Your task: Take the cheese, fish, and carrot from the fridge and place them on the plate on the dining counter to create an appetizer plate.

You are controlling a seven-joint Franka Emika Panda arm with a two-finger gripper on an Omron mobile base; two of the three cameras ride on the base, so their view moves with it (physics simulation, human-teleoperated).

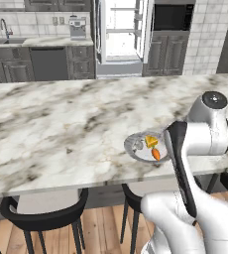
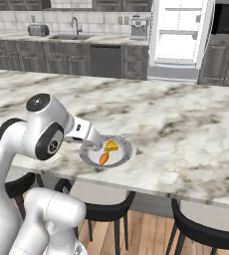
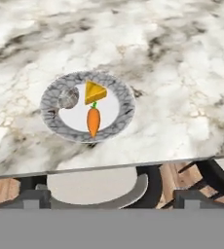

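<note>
Hand view: carrot (image 3: 93,121), cheese (image 3: 94,92), fish (image 3: 68,97) on plate (image 3: 125,104), frame centre; my hand (image 3: 111,198) wide open, empty. Fish looks slippery: grip mid-body.

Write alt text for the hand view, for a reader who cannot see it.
A round grey plate sits near the edge of the marble dining counter, holding a yellow cheese wedge, an orange carrot just below it and a greyish fish beside the cheese. The gripper hangs back with jaws open, holding nothing.
</note>
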